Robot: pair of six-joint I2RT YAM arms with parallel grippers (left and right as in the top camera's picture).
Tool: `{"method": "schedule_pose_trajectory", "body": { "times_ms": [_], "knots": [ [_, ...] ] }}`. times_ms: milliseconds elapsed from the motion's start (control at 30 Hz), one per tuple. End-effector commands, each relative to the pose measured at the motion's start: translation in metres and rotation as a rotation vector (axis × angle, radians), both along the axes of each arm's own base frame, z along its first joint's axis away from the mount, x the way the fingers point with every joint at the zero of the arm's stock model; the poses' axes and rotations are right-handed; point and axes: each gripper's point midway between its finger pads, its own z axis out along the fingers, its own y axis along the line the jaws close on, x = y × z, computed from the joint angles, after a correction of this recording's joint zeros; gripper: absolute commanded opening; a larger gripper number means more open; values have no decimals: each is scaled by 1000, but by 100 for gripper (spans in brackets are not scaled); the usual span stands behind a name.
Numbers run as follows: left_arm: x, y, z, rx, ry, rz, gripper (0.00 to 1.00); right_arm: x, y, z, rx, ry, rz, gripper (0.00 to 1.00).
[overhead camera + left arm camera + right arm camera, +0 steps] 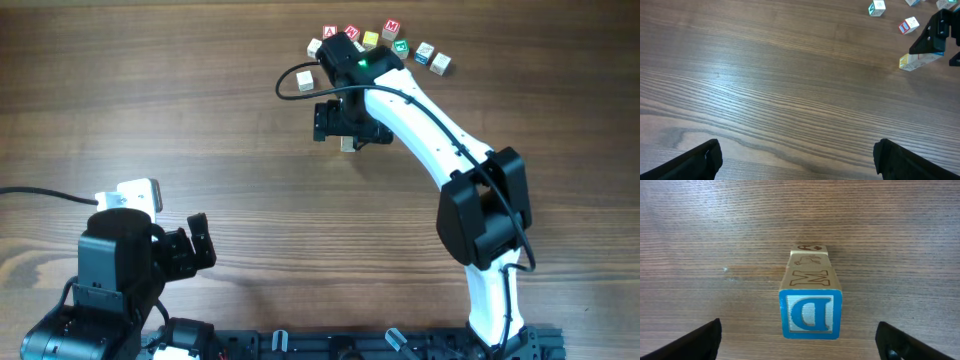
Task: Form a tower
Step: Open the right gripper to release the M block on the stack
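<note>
The tower (810, 311) is three small wooden alphabet cubes, one on another. The top cube shows a blue letter D on a white face with a blue border. The lower cubes are pale with faint marks. My right gripper (800, 340) is open directly above the tower, its fingers wide to either side and touching nothing. From overhead the right gripper (345, 122) covers most of the tower (347, 144). The left wrist view shows the tower (914, 61) far off at the right edge. My left gripper (198, 243) is open and empty near the table's front left.
Several loose alphabet cubes lie in an arc at the back, among them a red-faced one (330, 33), a yellow one (371, 39) and a green one (401, 46). A single pale cube (305, 80) sits left of the right gripper. A black cable (40, 193) crosses the table's left side.
</note>
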Motion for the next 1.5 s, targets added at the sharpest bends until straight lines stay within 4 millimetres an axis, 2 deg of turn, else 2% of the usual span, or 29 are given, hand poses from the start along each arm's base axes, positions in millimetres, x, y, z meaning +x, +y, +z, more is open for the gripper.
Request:
{"method": "schedule_pose_trajectory", "body": {
  "times_ms": [0,133,300,633,833,1067,1133,1267,1467],
  "knots": [
    [0,3,1,3,-8,17,100,7,7,10,34,-38,8,96],
    [0,3,1,3,-8,17,100,8,3,-12,-7,-7,6,98],
    [0,3,1,2,-8,17,100,5,0,-32,-38,34,9,88],
    [0,3,1,3,-8,17,100,6,1,-33,-36,30,15,62],
    [0,3,1,3,-8,17,100,6,1,-33,-37,31,16,49],
    [0,3,1,3,-8,17,100,7,1,-33,-39,27,10,43],
    [0,3,1,2,-8,17,100,7,0,-33,-42,25,7,43],
    [0,3,1,2,-8,17,100,7,-1,-33,-45,25,4,64],
    [0,3,1,2,-8,17,100,10,-2,-34,-55,11,2,82]
  ]
}}
